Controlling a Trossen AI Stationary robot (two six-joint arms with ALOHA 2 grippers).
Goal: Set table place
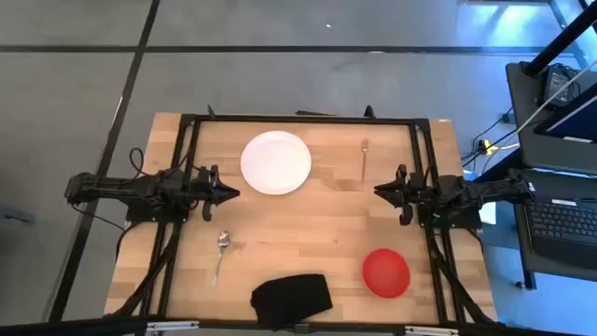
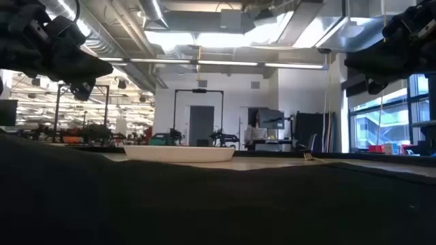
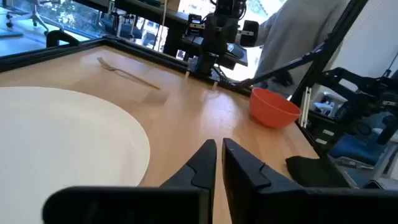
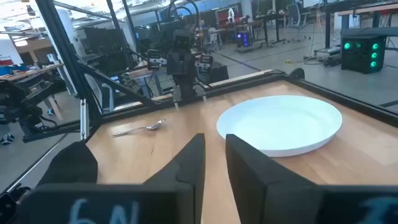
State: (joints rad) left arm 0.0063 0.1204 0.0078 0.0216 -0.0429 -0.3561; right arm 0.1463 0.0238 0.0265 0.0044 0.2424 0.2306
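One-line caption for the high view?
Both arms wait at the table's sides; white plate, fork, spoon, red bowl and black cloth lie scattered.

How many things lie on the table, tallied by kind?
Plate: 1
Bowl: 1
Spoon: 1
Fork: 1
Black cloth: 1
Total: 5
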